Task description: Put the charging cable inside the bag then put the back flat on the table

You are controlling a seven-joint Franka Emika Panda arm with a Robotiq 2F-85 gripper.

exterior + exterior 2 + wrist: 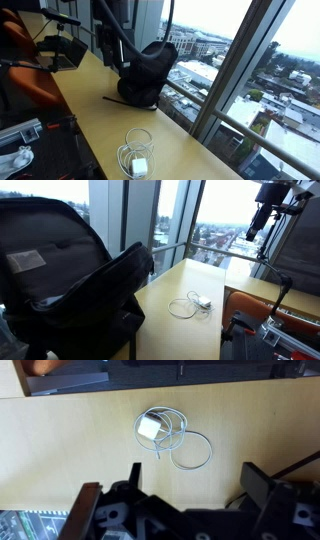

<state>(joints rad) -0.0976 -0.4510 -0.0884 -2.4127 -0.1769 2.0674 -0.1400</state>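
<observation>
White thin-looped charging cable [152, 430], well apart from the black fabric backpack [150, 75], may slip the gripper's [175, 495] wide-apart jaws.

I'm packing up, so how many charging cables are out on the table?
1. The charging cable lies coiled on the table, apart from the bag. More could be hidden inside the bag.

Tall daylit windows [245, 55], orange chair [36, 88]
</observation>
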